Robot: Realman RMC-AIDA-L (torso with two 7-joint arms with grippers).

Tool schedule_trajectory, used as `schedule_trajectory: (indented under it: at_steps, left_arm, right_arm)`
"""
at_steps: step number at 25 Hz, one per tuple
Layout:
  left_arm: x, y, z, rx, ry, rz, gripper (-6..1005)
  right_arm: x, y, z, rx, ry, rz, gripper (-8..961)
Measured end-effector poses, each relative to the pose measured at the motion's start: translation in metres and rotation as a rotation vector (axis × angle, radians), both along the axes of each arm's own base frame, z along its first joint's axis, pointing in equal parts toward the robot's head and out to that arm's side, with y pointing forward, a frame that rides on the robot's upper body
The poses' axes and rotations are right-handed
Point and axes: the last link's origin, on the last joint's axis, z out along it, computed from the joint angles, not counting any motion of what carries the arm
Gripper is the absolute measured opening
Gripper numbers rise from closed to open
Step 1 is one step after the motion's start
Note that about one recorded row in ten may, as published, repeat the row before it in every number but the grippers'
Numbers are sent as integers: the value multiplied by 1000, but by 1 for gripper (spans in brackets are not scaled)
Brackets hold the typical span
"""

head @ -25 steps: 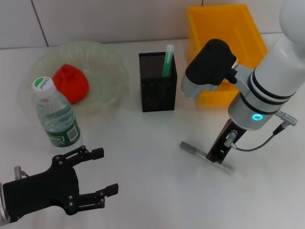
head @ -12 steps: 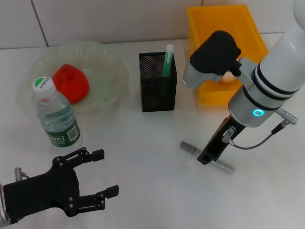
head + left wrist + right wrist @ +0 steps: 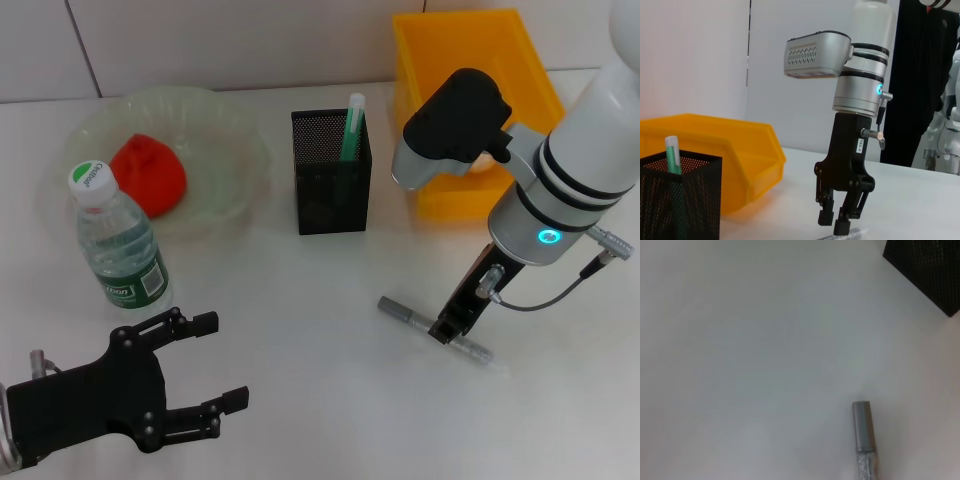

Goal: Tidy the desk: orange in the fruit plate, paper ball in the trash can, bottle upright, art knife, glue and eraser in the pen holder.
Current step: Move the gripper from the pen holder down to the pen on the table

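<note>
The silver art knife (image 3: 410, 316) lies flat on the white desk, also seen in the right wrist view (image 3: 863, 436). My right gripper (image 3: 447, 326) points down over its middle, fingers slightly open on either side of it (image 3: 834, 223). An upright bottle (image 3: 118, 240) stands at the left. The orange (image 3: 150, 175) rests in the clear fruit plate (image 3: 235, 135). The black mesh pen holder (image 3: 330, 180) holds a green glue stick (image 3: 352, 125). My left gripper (image 3: 215, 370) hovers open near the front left. I cannot make out the paper ball or the eraser.
The yellow bin (image 3: 470, 60) stands at the back right, partly behind my right arm. The pen holder's corner (image 3: 932, 275) shows beyond the knife in the right wrist view. A wall runs behind the desk.
My right gripper slid a little left along the knife, then back right. The knife has not moved. The left arm stayed still.
</note>
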Motion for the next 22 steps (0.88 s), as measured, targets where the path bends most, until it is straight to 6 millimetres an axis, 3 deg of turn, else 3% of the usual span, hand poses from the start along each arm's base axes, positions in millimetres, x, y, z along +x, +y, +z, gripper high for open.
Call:
schedule_trajectory:
  at_steps: [22]
  left_arm:
    - [0, 1, 0, 0, 1, -1, 870]
  right_arm:
    - [5, -2, -8, -25, -18, -2, 331]
